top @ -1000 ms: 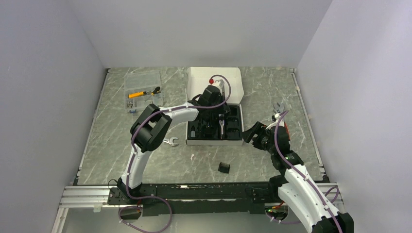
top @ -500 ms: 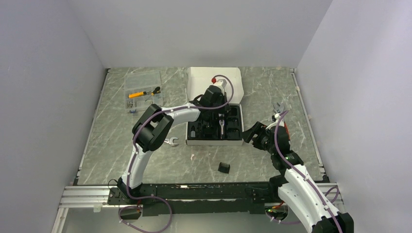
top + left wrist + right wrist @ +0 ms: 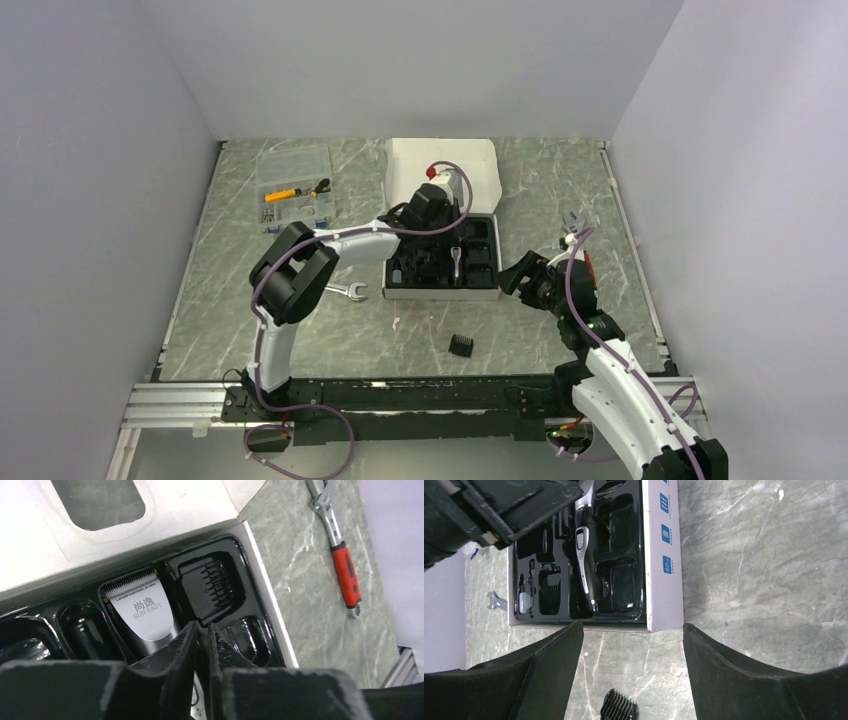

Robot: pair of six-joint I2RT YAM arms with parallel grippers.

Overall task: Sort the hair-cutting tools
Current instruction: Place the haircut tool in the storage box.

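Currently left gripper [image 3: 202, 625] barely parted over clipper [image 3: 142, 611] in box [image 3: 664, 580]; right gripper [image 3: 633, 625] spread wide, empty, near loose comb attachment [image 3: 618, 709].

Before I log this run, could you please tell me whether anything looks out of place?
One comb attachment lies loose on the table in front of the box, while the clipper sits inside it. A silver wrench beside the box is no hair tool.

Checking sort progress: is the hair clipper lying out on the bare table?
No, the hair clipper lies in a long moulded slot inside the box.
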